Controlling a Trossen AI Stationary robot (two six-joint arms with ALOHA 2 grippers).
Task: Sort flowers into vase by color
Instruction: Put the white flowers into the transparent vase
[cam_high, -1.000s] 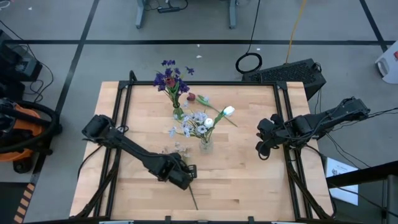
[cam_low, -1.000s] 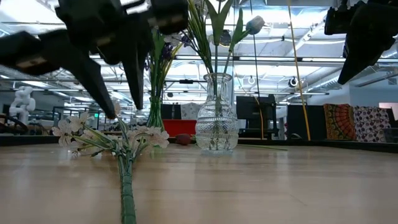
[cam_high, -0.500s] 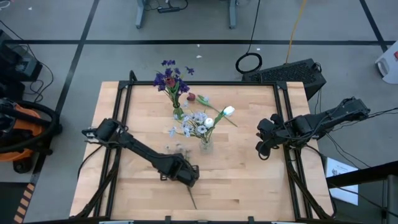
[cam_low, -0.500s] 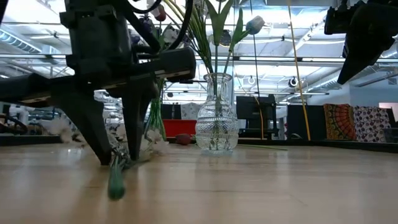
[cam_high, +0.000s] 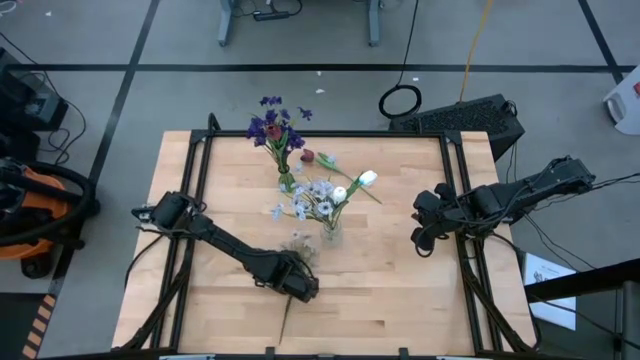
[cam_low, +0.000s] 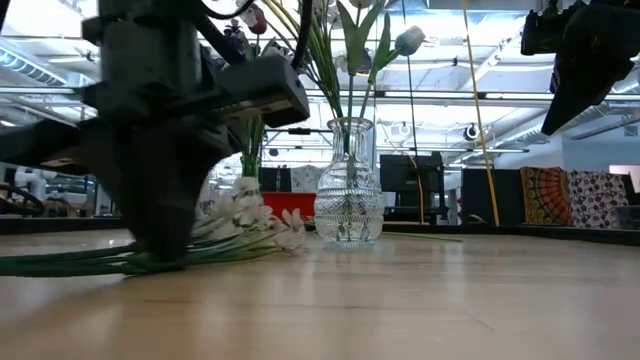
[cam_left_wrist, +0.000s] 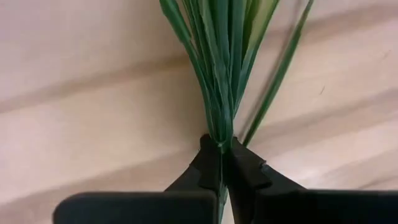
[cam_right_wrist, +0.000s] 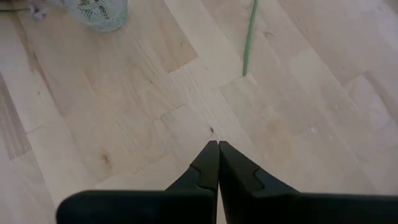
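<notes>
My left gripper (cam_high: 300, 287) is near the table's front middle, shut on the green stem of a pale white-lilac spray (cam_high: 298, 246); the spray's blossoms (cam_low: 255, 212) point toward the vases. A glass vase (cam_high: 329, 233) at the centre holds a white tulip (cam_high: 367, 179) and pale sprays. A second vase (cam_high: 286, 183) behind it holds purple flowers (cam_high: 270, 125). A dark red tulip (cam_high: 308, 156) lies on the table by that vase. My right gripper (cam_high: 422, 240) is shut and empty, above the table's right part. My left gripper pinches the spray's stem (cam_left_wrist: 220, 138) between its two fingers, just where the leaves gather into one stalk. The fingers come from above, pointing down, and lie across the stem. The spray lies low and about level, its free stem end (cam_high: 285, 324) toward the table's near edge.
A loose green stem (cam_right_wrist: 249, 37) lies on the wood right of the centre vase. A black frame (cam_high: 195, 180) borders the tabletop on the left and right. Bare wood (cam_high: 390, 290) lies at the front right.
My left gripper has gone down onto the spray's stem and shut on it. The spray has turned about on the table: its free stem end has swung from the near right to the near left, and its blossoms have shifted a little toward the centre vase.
</notes>
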